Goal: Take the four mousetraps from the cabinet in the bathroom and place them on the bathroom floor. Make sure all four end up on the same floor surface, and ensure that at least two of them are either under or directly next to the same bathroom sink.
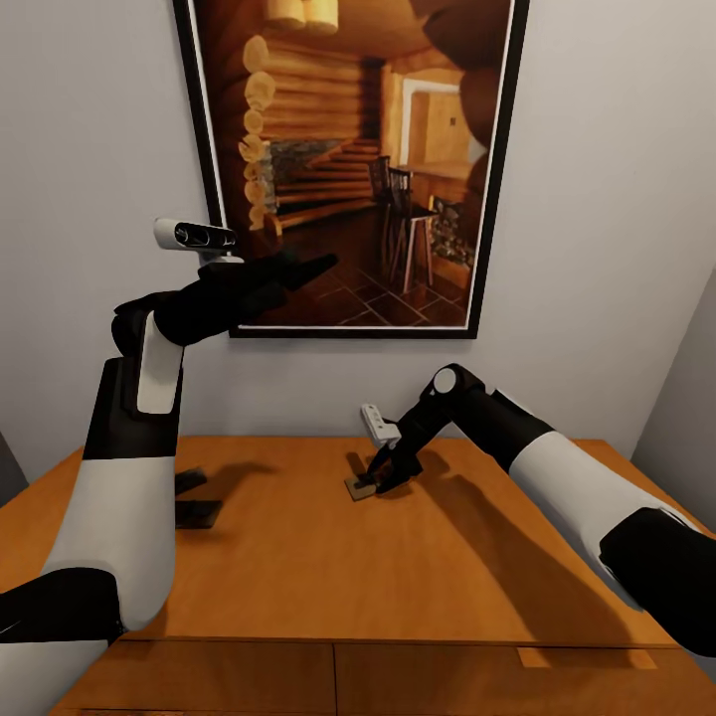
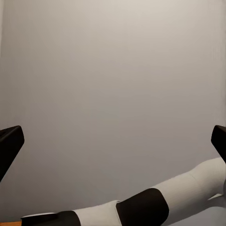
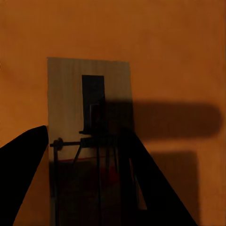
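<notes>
While drawer fronts show at the near edge of the cabinet, its orange-brown top carries a mousetrap near the middle, and the right tool reaches down onto it, its dark fingers spread to either side of the flat trap; whether they press it I cannot tell. Farther left lie two dark mousetraps. Higher, the left tool hangs parted and empty before the framed picture on the wall.

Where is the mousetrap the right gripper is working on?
In the head view, the mousetrap lies flat on the cabinet top, near its middle below the framed picture, at the right gripper's fingertips.
</notes>
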`<state>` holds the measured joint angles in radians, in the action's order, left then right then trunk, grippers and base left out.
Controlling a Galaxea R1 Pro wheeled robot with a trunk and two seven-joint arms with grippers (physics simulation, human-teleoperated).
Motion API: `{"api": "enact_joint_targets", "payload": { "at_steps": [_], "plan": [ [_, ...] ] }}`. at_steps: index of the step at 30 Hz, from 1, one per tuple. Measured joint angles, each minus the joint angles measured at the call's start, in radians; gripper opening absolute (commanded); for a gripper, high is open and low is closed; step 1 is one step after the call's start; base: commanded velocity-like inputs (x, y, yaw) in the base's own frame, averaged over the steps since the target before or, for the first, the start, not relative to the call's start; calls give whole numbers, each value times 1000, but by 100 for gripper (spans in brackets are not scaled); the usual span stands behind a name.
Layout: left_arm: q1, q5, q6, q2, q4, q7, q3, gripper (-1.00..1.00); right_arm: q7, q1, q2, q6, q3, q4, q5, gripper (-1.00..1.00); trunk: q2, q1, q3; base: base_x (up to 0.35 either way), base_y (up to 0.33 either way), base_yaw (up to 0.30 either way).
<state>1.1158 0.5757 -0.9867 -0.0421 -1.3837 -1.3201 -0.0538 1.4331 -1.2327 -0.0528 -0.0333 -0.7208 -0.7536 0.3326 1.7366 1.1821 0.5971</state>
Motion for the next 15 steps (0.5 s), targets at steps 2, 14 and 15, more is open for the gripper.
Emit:
{"api": "enact_joint_targets", "payload": {
  "at_steps": [2,14,15],
  "plan": [
    [0,0,0,0,0,0,0,100,0,-1,0,0,-2,0,1,-100,0,0,0,0,0,0],
    [-1,0,0,0,1,0,0,100,4,0,0,-1,-4,-11,9,-100,0,0,0,0,0,0],
    [0,0,0,0,1,0,0,100,6,0,0,-1,-3,-10,9,-100,0,0,0,0,0,0]
  ]
}}
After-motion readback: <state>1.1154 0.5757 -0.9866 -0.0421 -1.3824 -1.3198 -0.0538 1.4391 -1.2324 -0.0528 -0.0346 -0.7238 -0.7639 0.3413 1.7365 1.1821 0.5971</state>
